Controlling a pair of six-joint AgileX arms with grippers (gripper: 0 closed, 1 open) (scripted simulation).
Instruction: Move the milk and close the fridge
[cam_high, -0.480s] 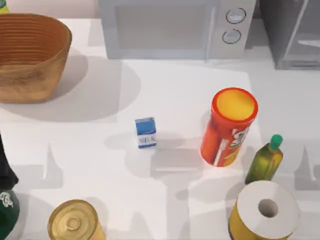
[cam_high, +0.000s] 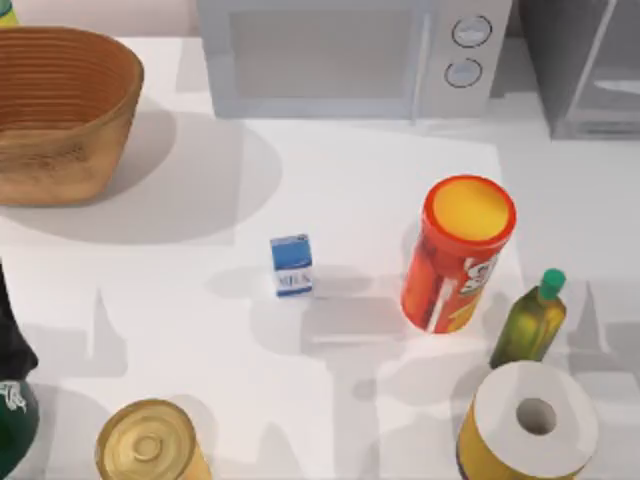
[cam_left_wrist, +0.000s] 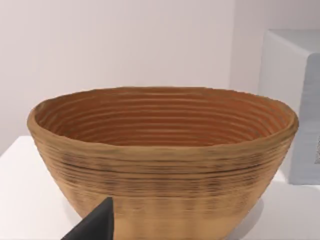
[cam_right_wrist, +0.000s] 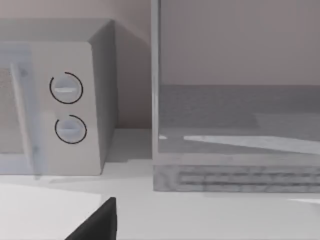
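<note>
At the tabletop's (cam_high: 360, 180) left, a woven basket (cam_high: 60, 110) stands by the back edge, and the left wrist view looks straight at it (cam_left_wrist: 165, 160). A dark tip of the left end effector (cam_left_wrist: 97, 225) juts in there, touching nothing; whether it is spread or pressed together I cannot tell. Near the front edge, left of center, a gold-lidded tin (cam_high: 148, 443) stands.

Around the middle, the milk (cam_high: 291, 265) stands upright and alone, well apart from the basket and from the microwave (cam_high: 340, 55) behind it. Nothing grips it, so I judge the task to be at its 1st step: reaching for the carton.

To the right stand a red can (cam_high: 458, 255), a green-capped bottle (cam_high: 530, 320) just beside it, and a paper roll (cam_high: 530, 415) in front. At the far right back corner is the fridge (cam_high: 590, 65); in the right wrist view its glassy door (cam_right_wrist: 235, 90) sits beside the microwave's 2 knobs (cam_right_wrist: 67, 107). A dark tip of the right end effector (cam_right_wrist: 100, 222) shows there, holding nothing, its spread unclear.

The next move likely calls for 1 arm to come down over the small carton with fingers set wide, clear of the can. The door comes after.
</note>
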